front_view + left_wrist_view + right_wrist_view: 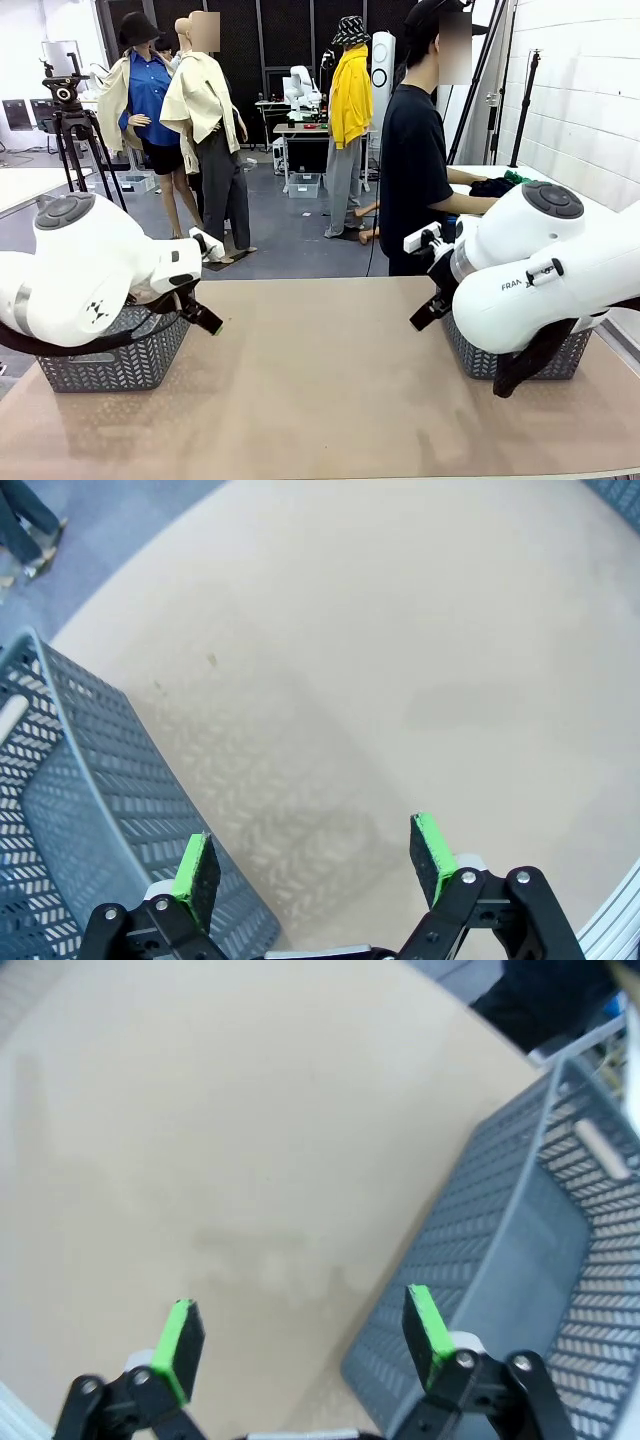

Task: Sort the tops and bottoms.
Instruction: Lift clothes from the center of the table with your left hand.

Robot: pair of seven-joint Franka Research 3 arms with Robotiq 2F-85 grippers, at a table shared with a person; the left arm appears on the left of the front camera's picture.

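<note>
Clothes: a dark heap (490, 187) with a bright green piece (514, 177) lay on a white side table past the far right of the worktop (320, 390), well away from both arms. The person's forearm (465, 206) reached towards the heap.
Left fingers (197, 868): spread wide and holding nothing, they hung above bare worktop just beside the left basket (100, 800).
Right fingers (428, 1322): also spread wide and holding nothing, they hung over bare worktop next to the right basket (520, 1250).
Step in hand: probably waiting for a garment to be laid down or handed over, since nothing lay within reach.
Doing it well: both arms should keep high and leave the middle of the worktop free. The fingers should stay apart until cloth is there, then pinch a raised fold, not a flat layer. Each piece should be lifted free of the basket rim before it is dropped.
Front view: it showed the clothes, the person, and one grey basket at each end of the worktop (120, 362) (468, 352).
Wrist views: they showed the gap between the green pads and the insides of the baskets. As far as could be seen, no cloth lay in either basket.
</note>
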